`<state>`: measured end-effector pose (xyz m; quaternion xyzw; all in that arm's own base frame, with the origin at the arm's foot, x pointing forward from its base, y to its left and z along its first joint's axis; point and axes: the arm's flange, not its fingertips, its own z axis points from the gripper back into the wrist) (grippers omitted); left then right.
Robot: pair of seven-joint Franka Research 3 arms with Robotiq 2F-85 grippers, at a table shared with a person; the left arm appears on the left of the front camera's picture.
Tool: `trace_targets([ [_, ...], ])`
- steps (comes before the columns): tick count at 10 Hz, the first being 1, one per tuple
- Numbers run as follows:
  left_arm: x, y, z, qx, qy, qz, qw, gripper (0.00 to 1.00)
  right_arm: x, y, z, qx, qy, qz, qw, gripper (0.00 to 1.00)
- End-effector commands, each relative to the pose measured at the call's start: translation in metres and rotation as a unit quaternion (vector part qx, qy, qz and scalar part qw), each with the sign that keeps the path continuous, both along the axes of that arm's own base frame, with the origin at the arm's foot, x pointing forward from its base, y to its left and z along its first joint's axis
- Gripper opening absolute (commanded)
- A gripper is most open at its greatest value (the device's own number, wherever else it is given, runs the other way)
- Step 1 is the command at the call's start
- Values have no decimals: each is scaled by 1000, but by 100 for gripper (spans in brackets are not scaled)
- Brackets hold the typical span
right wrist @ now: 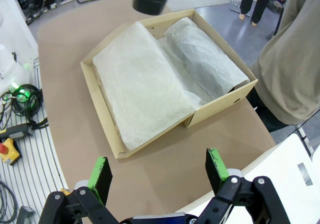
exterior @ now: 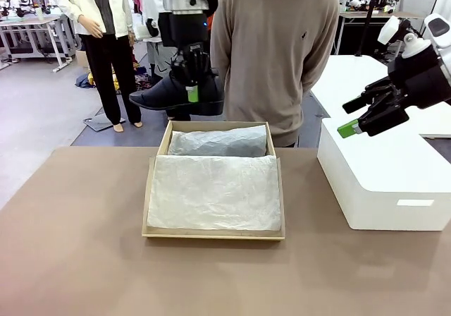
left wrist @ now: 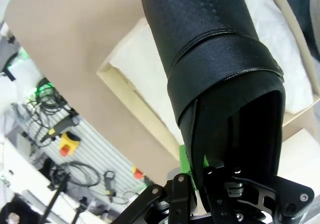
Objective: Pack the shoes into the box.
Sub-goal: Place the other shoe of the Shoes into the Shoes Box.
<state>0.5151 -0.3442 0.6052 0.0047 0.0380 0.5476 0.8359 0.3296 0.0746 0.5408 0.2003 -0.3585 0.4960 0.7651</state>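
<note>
Left end effector (exterior: 192, 89) clenched on glossy black leather shoe (exterior: 158, 94), held above far end of tan cardboard box (exterior: 215, 235) on tabletop. Shoe not in yet. Right end effector (exterior: 350, 116) spread, empty. Second shoe: can't tell, maybe under white tissue paper (exterior: 218, 143).

The shoe (exterior: 165, 94) in the left claw (exterior: 192, 90) is showing glossy black, its leather carrying a fine dotted grain. That claw and the right claw (exterior: 350, 117) are showing black with green pads (exterior: 347, 128). Below the left claw, the box (exterior: 215, 235) is showing tan and its tissue (exterior: 215, 192) white, greying at the far fold. The bench (exterior: 70, 259) is showing brown, and the block (exterior: 384, 182) by the right claw is showing white.
</note>
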Motion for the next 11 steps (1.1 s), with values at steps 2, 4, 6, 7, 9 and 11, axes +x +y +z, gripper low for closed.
trace_targets([
  [2, -2, -28, -12, 28, -19, 67, 997, 0, 4, 0, 0, 11, -8, 14, 1000, 100],
  [4, 3, -22, -18, 10, -14, 31, 999, 0, 4, 0, 0, 11, -8, 14, 1000, 100],
  [6, 3, -22, -18, 10, -14, 31, 999, 0, 4, 0, 0, 11, -8, 14, 1000, 100],
  [7, 3, -22, -18, 10, -14, 31, 999, 0, 4, 0, 0, 11, -8, 14, 1000, 100],
  [9, 3, -22, -18, 10, -14, 31, 999, 0, 4, 0, 0, 11, -8, 14, 1000, 100],
  [11, -2, -36, -24, 22, -12, 58, 998, 0, 4, 0, 0, 11, -8, 14, 1000, 100],
])
